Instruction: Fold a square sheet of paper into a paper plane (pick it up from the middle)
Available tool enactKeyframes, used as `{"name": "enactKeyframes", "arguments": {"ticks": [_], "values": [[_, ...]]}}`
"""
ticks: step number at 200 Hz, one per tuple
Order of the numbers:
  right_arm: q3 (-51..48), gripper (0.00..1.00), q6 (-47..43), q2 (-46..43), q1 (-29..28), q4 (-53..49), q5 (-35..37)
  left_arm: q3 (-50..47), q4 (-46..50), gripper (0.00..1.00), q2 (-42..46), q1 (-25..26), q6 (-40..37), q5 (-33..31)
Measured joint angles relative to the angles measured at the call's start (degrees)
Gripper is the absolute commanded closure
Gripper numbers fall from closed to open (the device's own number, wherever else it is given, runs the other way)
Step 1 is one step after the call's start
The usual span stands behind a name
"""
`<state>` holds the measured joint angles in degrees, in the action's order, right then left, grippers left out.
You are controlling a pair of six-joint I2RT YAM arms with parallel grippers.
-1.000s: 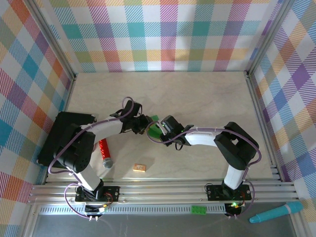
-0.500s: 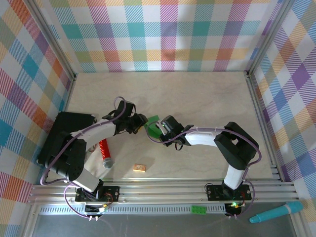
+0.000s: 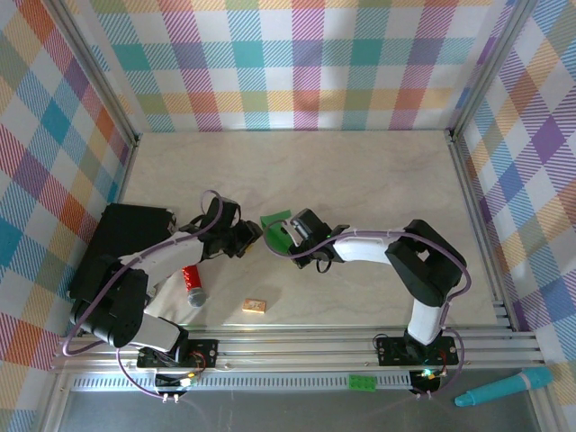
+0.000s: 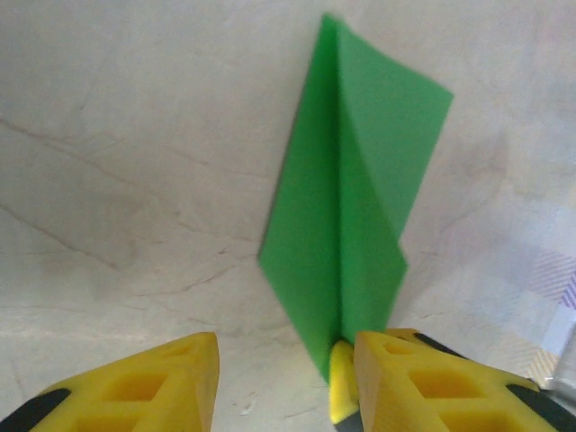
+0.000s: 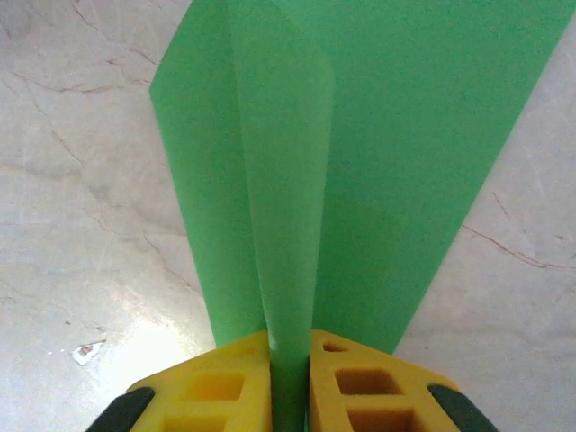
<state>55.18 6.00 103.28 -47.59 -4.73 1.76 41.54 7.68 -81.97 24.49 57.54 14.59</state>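
Green paper [image 5: 405, 135] (thin, smooth, sharply creased) sits pinched in right gripper [image 5: 290, 349].

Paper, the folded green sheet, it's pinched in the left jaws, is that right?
Not quite: the right jaws pinch the paper, not the left. The right wrist view shows the folded green sheet clamped between that arm's closed jaws.

The top camera looked steeply down from above and behind the arm bases, taking in the whole pale surface [image 3: 378, 171]. Each wrist camera sat very close to that surface, facing forward past the left tool [image 4: 283, 364] and right tool [image 5: 288, 355]. All three shared the green paper [image 3: 281, 236] at the surface's middle.
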Motion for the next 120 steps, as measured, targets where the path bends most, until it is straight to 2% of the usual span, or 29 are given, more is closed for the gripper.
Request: {"name": "enactKeyframes", "arguments": {"ticks": [48,120], "values": [[-1.25,0.83,2.54,-0.02,1.99,2.6,-4.68,-2.75,-6.21,0.62,-0.59,0.13,1.73,3.43],[-6.4,0.79,5.33,-1.01,6.69,10.58,-14.88,-2.25,-16.37,0.68,-10.25,1.36,3.56,9.05]]}}
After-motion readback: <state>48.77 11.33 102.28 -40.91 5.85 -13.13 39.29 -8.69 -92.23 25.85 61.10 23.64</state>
